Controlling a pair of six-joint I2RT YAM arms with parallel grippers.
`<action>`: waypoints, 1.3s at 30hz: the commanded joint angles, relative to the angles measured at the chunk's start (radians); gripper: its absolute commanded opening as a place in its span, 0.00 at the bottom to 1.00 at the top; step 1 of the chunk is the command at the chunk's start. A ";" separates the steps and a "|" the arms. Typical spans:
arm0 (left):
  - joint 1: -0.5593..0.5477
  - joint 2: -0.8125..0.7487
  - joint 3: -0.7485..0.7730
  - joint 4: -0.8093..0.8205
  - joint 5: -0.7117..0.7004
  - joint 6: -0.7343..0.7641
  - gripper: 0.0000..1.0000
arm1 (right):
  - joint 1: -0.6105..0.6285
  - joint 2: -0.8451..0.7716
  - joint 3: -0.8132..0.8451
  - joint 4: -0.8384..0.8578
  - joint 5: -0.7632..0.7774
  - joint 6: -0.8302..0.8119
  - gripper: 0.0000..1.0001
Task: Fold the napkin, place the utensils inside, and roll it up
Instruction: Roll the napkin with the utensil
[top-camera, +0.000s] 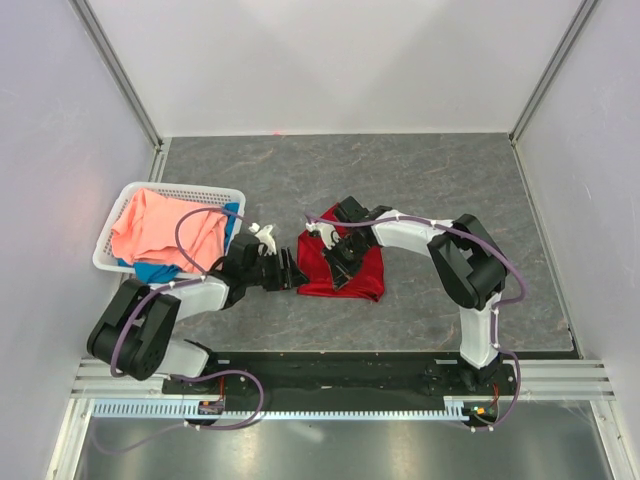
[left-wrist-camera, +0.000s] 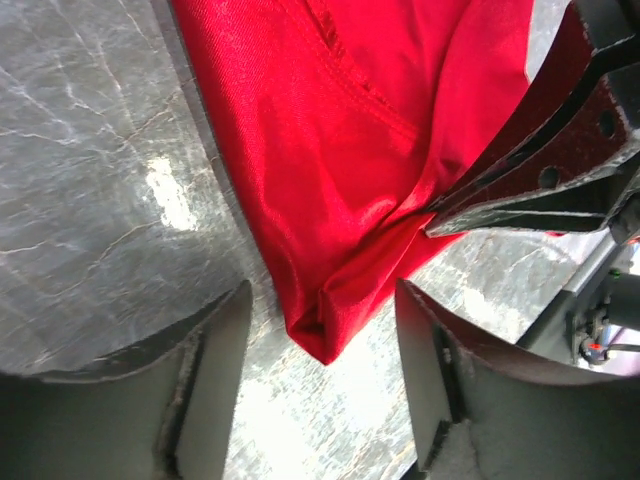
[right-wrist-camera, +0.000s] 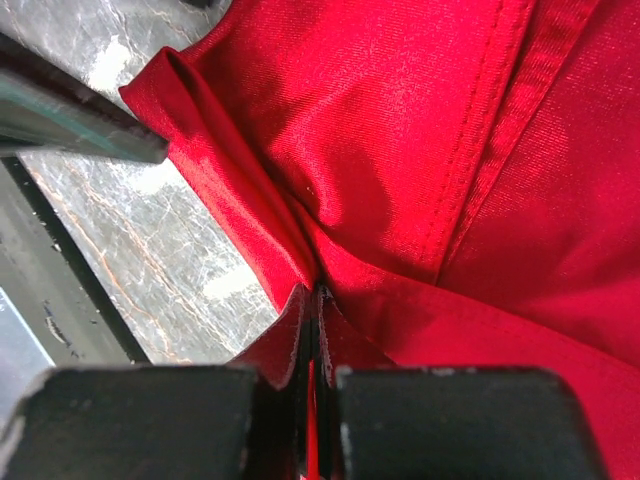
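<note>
While the right pincer (right-wrist-camera: 316, 300) is clamped on a ridge of the napkin (right-wrist-camera: 400, 130), which lies bunched in the middle of the worktop (top-camera: 450, 180), we judge the fold goes best if it lifts low and carries that edge straight across. The left pincer (left-wrist-camera: 322, 300), its fingers apart either side of a corner, should close first to pin it. We cannot find the spoon in any view, and how many layers are pinched is hidden too.

We read this as a robotics lab cell: white panels (top-camera: 330, 60) in aluminium framing (top-camera: 118, 70) enclose a grey marbled table (top-camera: 450, 165), with a cabled left arm (top-camera: 150, 320) and right arm (top-camera: 470, 265) bolted to a rail (top-camera: 340, 372) at its near edge.
</note>
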 joint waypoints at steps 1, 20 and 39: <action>0.003 0.058 -0.026 0.096 0.042 -0.052 0.57 | -0.004 0.051 0.004 -0.064 -0.007 -0.012 0.01; 0.003 0.152 -0.007 0.069 0.099 -0.035 0.02 | -0.044 0.065 0.083 -0.083 -0.062 0.036 0.07; 0.144 0.189 0.216 -0.336 0.110 0.063 0.02 | 0.213 -0.613 -0.340 0.064 0.645 0.048 0.74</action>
